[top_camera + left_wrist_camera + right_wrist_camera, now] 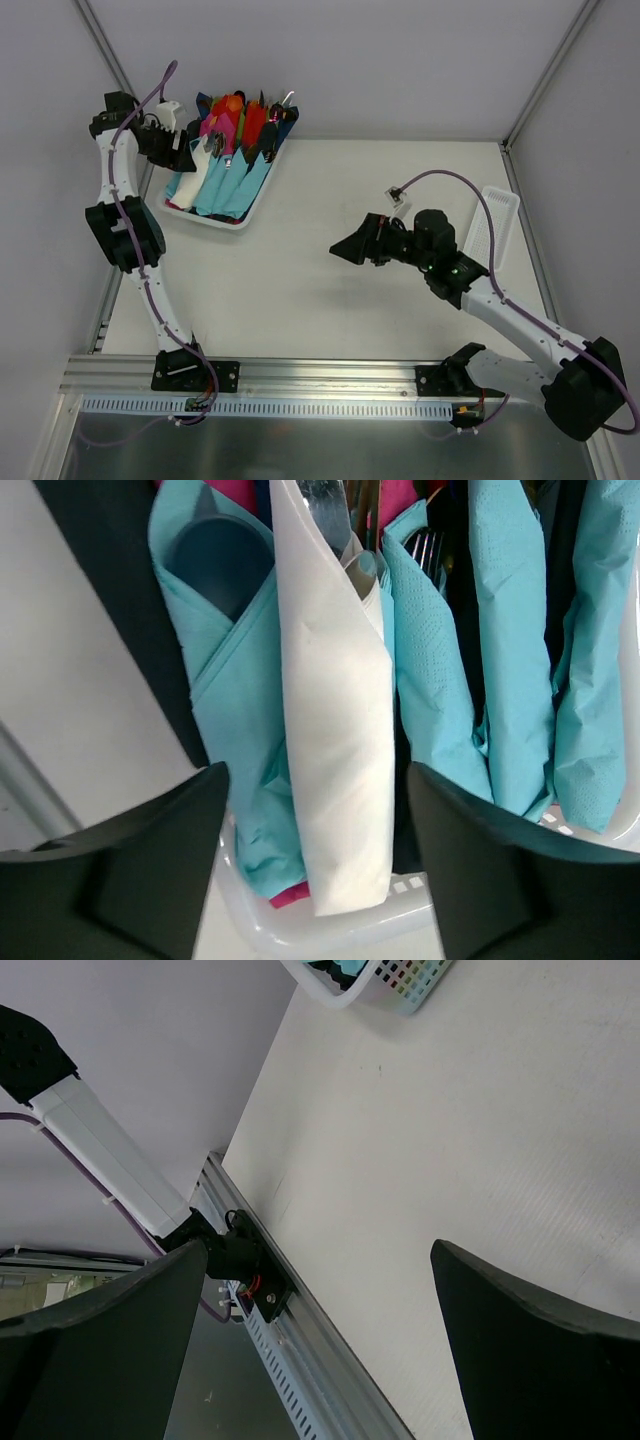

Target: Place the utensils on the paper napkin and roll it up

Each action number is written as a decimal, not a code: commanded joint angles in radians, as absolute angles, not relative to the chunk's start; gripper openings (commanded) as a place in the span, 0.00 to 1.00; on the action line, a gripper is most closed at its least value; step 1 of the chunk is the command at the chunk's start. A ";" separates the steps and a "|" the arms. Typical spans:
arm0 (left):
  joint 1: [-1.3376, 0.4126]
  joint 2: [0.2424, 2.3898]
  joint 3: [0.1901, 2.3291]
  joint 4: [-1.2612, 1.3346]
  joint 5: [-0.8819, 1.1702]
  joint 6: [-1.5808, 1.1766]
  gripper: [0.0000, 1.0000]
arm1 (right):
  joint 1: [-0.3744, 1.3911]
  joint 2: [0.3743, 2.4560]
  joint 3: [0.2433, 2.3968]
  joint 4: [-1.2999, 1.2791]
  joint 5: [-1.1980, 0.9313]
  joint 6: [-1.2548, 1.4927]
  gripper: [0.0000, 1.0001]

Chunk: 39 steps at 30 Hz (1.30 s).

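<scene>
Two arms: the left reaches to the far-left corner of the table – the right hangs over its middle.
Paper napkin: the paper napkin is white and already rolled into a long narrow bundle, lying lengthwise in the tray.
Utensils: the utensils are tucked inside the roll; several metal ends stick out at its far, open end.
Neighbours: light-blue bundles press against the roll on both sides, and pink and red ones show in the top view.
Left gripper: the left gripper sits just above the near end of the roll, fingers spread wide to either side of it – not pinching it.
Right gripper: the right gripper has its fingers parted, with nothing between them but the table surface below.
Second tray: a white ribbed second tray lies along the right edge, well apart from both grippers.
</scene>
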State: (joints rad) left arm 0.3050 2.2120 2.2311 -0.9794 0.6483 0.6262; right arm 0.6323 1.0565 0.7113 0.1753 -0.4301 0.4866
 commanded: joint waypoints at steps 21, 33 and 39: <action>0.229 1.291 1.534 -0.845 0.583 0.405 0.99 | 0.607 0.805 0.842 -0.578 0.058 0.104 0.99; 0.006 0.994 1.062 -0.727 0.503 0.216 0.99 | 0.574 0.830 0.798 -0.646 0.149 0.141 0.99; 0.005 0.976 1.032 -0.721 0.502 0.216 0.99 | 0.575 0.822 0.795 -0.637 0.132 0.137 0.99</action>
State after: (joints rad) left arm 0.0036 0.9939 1.0428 -0.7597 0.5140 0.2436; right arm 0.5789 0.8295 0.7971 -0.6357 0.1192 0.1383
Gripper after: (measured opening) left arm 0.989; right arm 0.991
